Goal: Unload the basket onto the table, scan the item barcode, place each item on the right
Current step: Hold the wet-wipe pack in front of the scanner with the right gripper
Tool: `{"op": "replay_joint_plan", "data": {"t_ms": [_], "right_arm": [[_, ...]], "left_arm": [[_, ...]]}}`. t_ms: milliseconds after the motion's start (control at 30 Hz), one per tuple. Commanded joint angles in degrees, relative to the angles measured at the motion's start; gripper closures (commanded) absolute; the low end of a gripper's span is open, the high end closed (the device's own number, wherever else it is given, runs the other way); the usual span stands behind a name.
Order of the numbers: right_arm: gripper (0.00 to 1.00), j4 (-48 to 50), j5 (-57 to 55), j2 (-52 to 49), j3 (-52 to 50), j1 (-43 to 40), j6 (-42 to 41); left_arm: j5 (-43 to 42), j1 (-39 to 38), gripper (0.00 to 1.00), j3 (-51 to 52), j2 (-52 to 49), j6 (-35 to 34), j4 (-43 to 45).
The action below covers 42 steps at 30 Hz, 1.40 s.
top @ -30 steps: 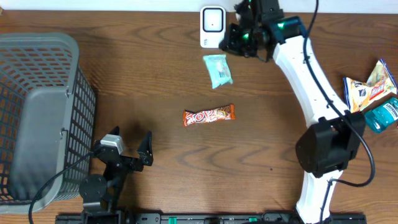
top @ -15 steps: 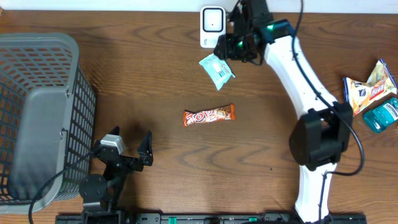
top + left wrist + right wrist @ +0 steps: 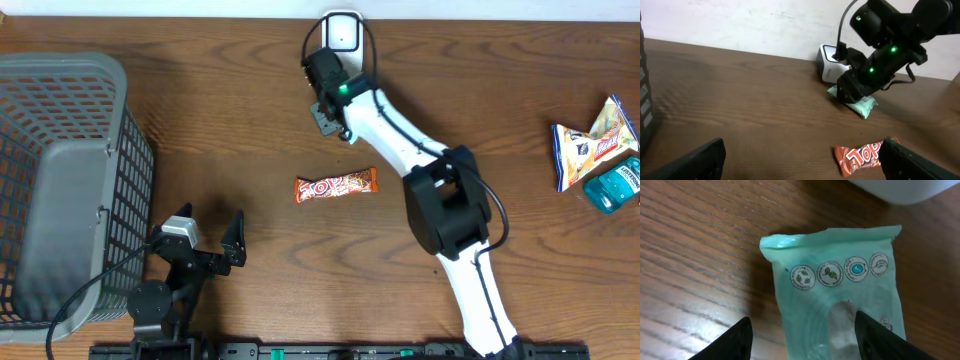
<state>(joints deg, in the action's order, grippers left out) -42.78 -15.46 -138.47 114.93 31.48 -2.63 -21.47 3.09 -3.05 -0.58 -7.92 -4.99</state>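
Overhead, the right gripper (image 3: 332,118) is hanging just beside the scanner (image 3: 342,30), covering the item, while the left gripper (image 3: 205,245) is sitting spread wide near the basket (image 3: 60,65). The left wrist view is showing the teal packet (image 3: 860,105) lying flat on the table by the scanner. The right wrist view is showing parted fingers (image 3: 732,340) over it, gripping nothing.

Left tool (image 3: 210,230) wide open — right tool (image 3: 799,332) parted.

basket (image 3: 135,180) left | scanner (image 3: 342,30) back (packet (image 3: 840,305) just before it) | candy bar (image 3: 337,186) centre | snacks (image 3: 595,150) right
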Motion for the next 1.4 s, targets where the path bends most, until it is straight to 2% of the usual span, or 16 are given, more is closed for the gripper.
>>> {"op": "replay_joint_plan", "data": {"t_ms": [0,300,400,467,667,733,967,1133,1167,1267,1367], "right_arm": [[0.41,-0.39,-5.68,-1.75,0.11,-0.96,1.84],[0.57,-2.82,-3.48,-4.39,0.11,-1.40,1.88],[0.87,-5.64,-1.09,-5.29,0.11,-1.42,1.33],[0.98,-7.21,-1.09,-4.70,0.37,-1.42,-0.57],[0.99,-12.41,-0.83,2.56,4.76,-1.75,-1.57],[0.99,-13.64,3.52,7.80,5.64,-2.36,0.46],[0.99,-23.23,29.97,17.90,5.66,-6.29,7.02],[0.99,-32.59,58.31,19.19,5.60,-12.74,6.97],[0.99,-34.84,67.10,18.64,5.20,-15.15,7.02],[0.99,-38.23,74.40,17.94,4.87,-18.51,7.04],[0.99,-40.33,75.06,17.81,4.83,-21.00,7.87]], "left_arm": [[-0.09,-0.28,0.02,0.96,0.35,-0.52,-1.66],[-0.09,-0.28,0.02,0.96,0.35,-0.52,-1.66],[-0.09,-0.28,0.02,0.96,0.35,-0.52,-1.66],[-0.09,-0.28,0.02,0.96,0.35,-0.52,-1.66],[-0.09,-0.28,0.02,0.96,0.35,-0.52,-1.66],[-0.09,-0.28,0.02,0.96,0.35,-0.52,-1.68],[-0.09,-0.28,0.02,0.96,0.35,-0.52,-1.68],[-0.09,-0.28,0.02,0.96,0.35,-0.52,-1.66],[-0.09,-0.28,0.02,0.96,0.35,-0.52,-1.66],[-0.09,-0.28,0.02,0.96,0.35,-0.52,-1.68],[-0.07,-0.28,0.02,0.96,0.35,-0.52,-1.66]]}}
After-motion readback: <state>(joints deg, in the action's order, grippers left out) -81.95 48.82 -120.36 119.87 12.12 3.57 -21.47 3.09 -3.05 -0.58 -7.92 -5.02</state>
